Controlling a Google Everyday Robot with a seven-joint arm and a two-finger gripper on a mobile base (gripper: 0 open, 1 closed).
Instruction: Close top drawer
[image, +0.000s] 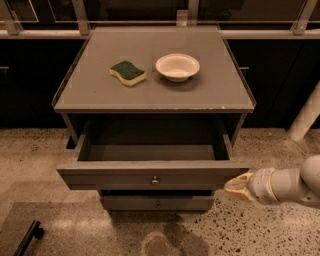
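The gripper (238, 186) is low at the right side of the view, at the end of a pale arm (295, 185) that comes in from the right edge, and its tan tip points to the left. Whether it is spread or pressed together I cannot tell. Directly to its left is the top drawer (125, 177), pulled far out of the grey cabinet, its inside bare. In the picture the tip overlaps the right end of the drawer front, but I cannot tell if they touch. The small round knob (155, 180) sits further left of the gripper, at the middle of the front. Below and left of the gripper, a lower drawer (130, 202) shows with a narrower front. Above and left of it is the flat cabinet top (150, 97), which carries a green and yellow sponge (127, 73) and, just beside it, a white bowl (177, 66). Under the gripper is a speckled stone floor (270, 230). Far to the left, on the floor, lies a black bar (27, 237). Above the gripper at the right stands a white post (306, 117), and a metal rail (265, 34) runs behind the cabinet before dark panels.
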